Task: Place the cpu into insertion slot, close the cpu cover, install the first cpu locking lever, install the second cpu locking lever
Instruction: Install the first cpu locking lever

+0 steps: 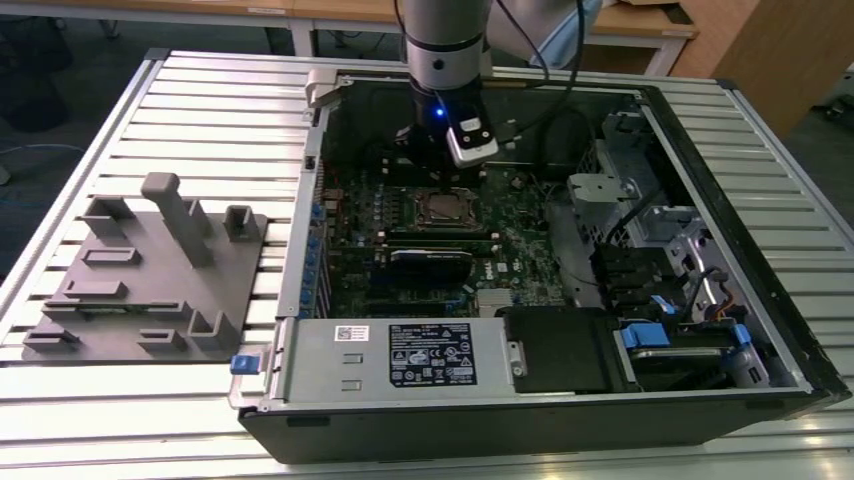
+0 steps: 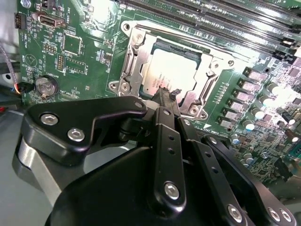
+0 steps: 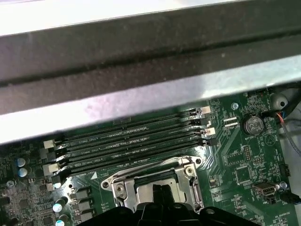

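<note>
The cpu point(image 2: 171, 70) lies in the insertion slot point(image 1: 441, 208), its silvery top showing through the window of the cpu cover point(image 2: 134, 61), which lies flat around it. My gripper point(image 2: 165, 94) hangs just over the near edge of the cpu, its black fingers point(image 2: 162, 136) pressed together and shut, with nothing seen between them. In the exterior view the gripper point(image 1: 441, 186) stands upright directly above the socket. In the first wrist view the fingertips point(image 3: 160, 194) sit inside the cover frame point(image 3: 188, 172). I cannot tell how the locking levers lie.
The open computer case point(image 1: 694, 130) lies on a slatted table. Long memory slots point(image 3: 136, 141) run beside the socket, under the case wall point(image 3: 141, 89). A black card point(image 1: 430, 258), a power supply point(image 1: 400, 355) and a grey fixture block point(image 1: 147, 280) are nearby.
</note>
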You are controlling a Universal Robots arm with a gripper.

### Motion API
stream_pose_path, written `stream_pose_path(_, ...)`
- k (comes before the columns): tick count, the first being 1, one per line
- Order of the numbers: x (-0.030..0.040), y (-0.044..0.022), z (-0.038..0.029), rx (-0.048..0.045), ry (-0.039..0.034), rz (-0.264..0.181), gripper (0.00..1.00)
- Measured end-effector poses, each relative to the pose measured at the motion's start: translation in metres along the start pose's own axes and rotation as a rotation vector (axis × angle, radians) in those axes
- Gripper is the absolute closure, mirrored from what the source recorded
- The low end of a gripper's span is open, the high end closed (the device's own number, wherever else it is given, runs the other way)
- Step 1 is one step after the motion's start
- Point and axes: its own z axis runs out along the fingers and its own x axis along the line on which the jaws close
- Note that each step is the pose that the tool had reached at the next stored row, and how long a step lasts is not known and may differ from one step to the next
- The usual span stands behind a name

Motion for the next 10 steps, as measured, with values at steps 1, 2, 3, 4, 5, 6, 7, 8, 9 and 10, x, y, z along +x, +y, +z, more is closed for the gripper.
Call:
stream_pose_path(1, -0.0003, 0.0000, 0.0000, 0.0000, 0.0000, 0.000, 0.90)
stream_pose_path(2, -0.0005, 0.0000, 0.0000, 0.0001, 0.0000, 0.000, 0.90)
stream_pose_path(3, -0.0007, -0.0001, 0.0001, 0.0001, 0.0000, 0.000, 0.90)
stream_pose_path(4, -0.0008, -0.0006, 0.0000, 0.0000, 0.0001, 0.000, 0.90)
stream_pose_path(5, -0.0010, -0.0014, 0.0000, 0.0001, 0.0000, 0.000, 0.90)
stream_pose_path(6, -0.0013, -0.0025, 0.0000, 0.0000, 0.0000, 0.000, 0.90)
stream_pose_path(7, -0.0016, -0.0039, 0.0001, 0.0000, 0.0000, 0.000, 0.90)
stream_pose_path(8, -0.0018, -0.0049, 0.0000, 0.0001, 0.0000, 0.000, 0.90)
stream_pose_path(9, -0.0021, -0.0061, 0.0000, 0.0000, 0.0000, 0.000, 0.90)
stream_pose_path(10, -0.0024, -0.0072, 0.0000, 0.0001, 0.0001, 0.000, 0.90)
